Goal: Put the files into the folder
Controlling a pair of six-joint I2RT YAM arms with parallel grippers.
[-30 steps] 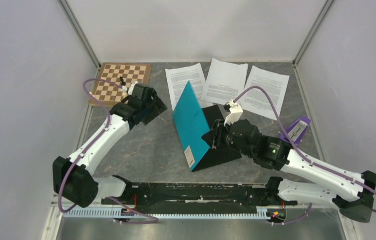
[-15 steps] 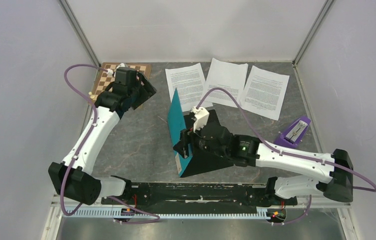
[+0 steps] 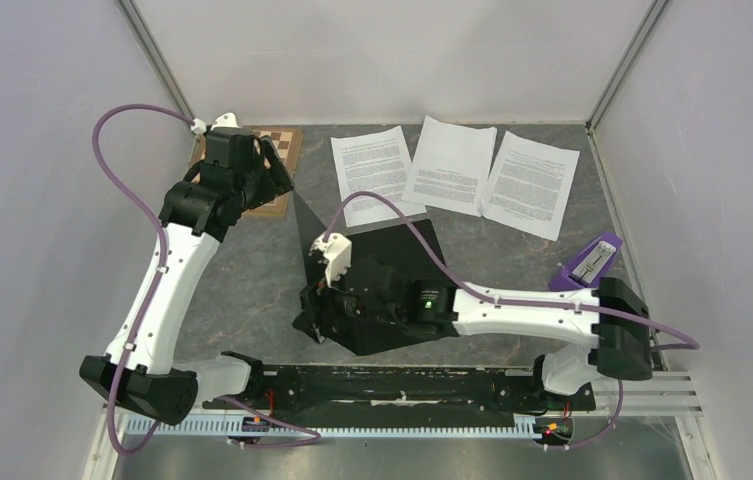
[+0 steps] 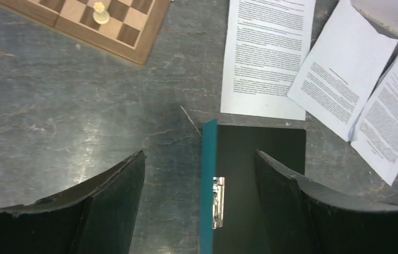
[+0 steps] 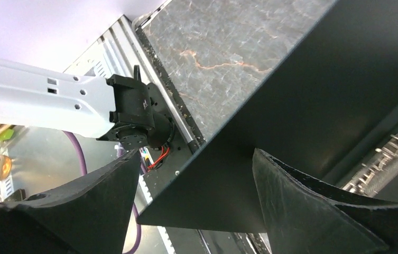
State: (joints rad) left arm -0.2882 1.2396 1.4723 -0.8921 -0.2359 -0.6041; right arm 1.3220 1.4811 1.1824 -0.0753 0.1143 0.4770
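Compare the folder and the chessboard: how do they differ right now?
The folder is open, black inside showing, teal cover raised edge-on; the wooden chessboard lies flat. The folder is plain with a metal clip; the chessboard is checkered and carries a pale chess piece. Both are rectangular and rest on the grey table.

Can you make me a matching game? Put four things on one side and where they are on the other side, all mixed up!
Things
1. chessboard
2. paper sheets
3. folder
4. purple object

Places
A. in the middle, opened up with its black inside showing
B. over on the right side
C. in the far left corner
D. in a row of three along the back

Pairs: 1-C, 2-D, 3-A, 4-B
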